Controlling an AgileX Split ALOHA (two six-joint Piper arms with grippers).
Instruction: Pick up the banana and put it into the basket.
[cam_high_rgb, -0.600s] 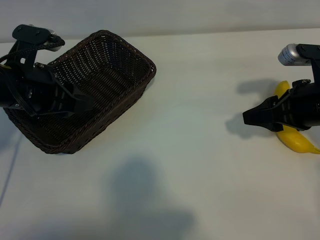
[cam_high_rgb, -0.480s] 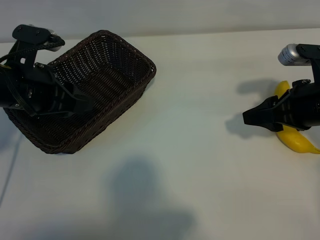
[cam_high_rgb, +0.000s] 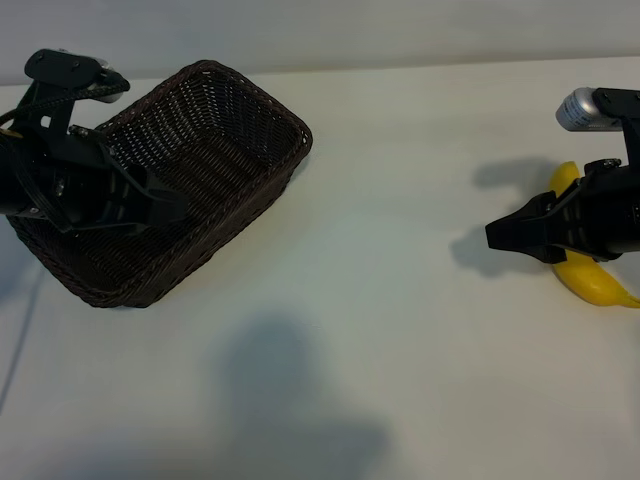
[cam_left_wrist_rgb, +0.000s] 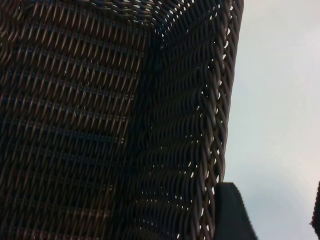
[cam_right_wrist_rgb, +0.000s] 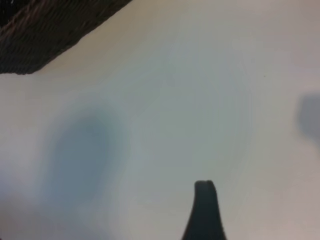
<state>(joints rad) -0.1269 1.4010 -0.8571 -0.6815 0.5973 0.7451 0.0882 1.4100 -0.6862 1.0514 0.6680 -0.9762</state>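
The dark brown wicker basket (cam_high_rgb: 215, 140) stands at the table's back left and fills the left wrist view (cam_left_wrist_rgb: 100, 125). My left gripper (cam_high_rgb: 170, 207) hangs open over the basket's left half. One of its fingers (cam_left_wrist_rgb: 232, 212) sits just outside the braided rim. The yellow banana (cam_high_rgb: 592, 281) lies on the table at the far right, partly hidden under my right arm. My right gripper (cam_high_rgb: 495, 238) hovers open beside it, pointing toward the table's middle, its tips past the banana and holding nothing. One of its fingers (cam_right_wrist_rgb: 205, 210) shows over bare table.
The white tabletop (cam_high_rgb: 380, 330) stretches between the basket and the banana, with soft shadows on it. A corner of the basket (cam_right_wrist_rgb: 45, 30) shows far off in the right wrist view. The banana lies close to the table's right side.
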